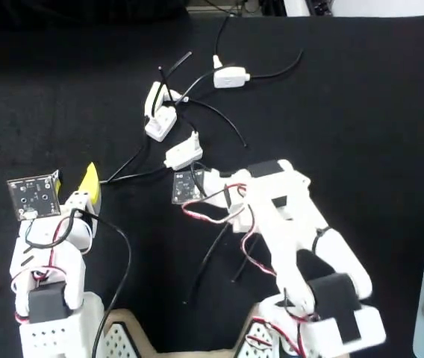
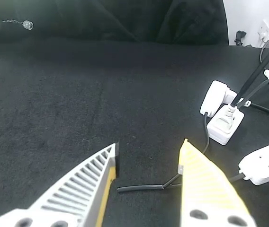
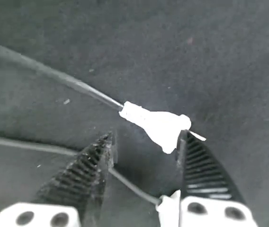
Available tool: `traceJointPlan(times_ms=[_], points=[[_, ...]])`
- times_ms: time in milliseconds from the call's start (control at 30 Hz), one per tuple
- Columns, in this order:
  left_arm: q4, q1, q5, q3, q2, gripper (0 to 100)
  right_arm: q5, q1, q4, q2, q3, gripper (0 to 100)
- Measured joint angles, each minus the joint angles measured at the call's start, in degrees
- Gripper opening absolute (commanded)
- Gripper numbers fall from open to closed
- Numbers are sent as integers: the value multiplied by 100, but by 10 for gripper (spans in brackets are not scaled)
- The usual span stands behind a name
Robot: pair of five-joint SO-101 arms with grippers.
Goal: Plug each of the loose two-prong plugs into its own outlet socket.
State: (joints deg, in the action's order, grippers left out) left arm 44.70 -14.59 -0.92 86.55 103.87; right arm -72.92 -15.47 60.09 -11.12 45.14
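Right claw (image 3: 145, 137) is hanging with its jaws parted, gripping nothing, just short of a loose white plug (image 3: 156, 125) that is lying flat on the black cloth (image 1: 361, 112), prongs bare. At eleven o'clock from that claw, several white sockets seem to be carrying plugs already, so I'm judging more than one pairing done and the rest waiting. Left claw (image 2: 149, 144) is sitting with jaws apart at nine o'clock.
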Motion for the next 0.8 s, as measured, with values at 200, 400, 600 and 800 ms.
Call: traceJointPlan(times_ms=[200,400,600,800], points=[[0,0,0,0,0,216,0,-290,-70,-299,9,194],[0,0,0,0,0,216,378,-571,-1108,-255,9,194],[0,0,0,0,0,216,923,-448,-1767,756,9,194],[0,0,0,0,0,216,1002,114,-2119,1240,-18,194]])
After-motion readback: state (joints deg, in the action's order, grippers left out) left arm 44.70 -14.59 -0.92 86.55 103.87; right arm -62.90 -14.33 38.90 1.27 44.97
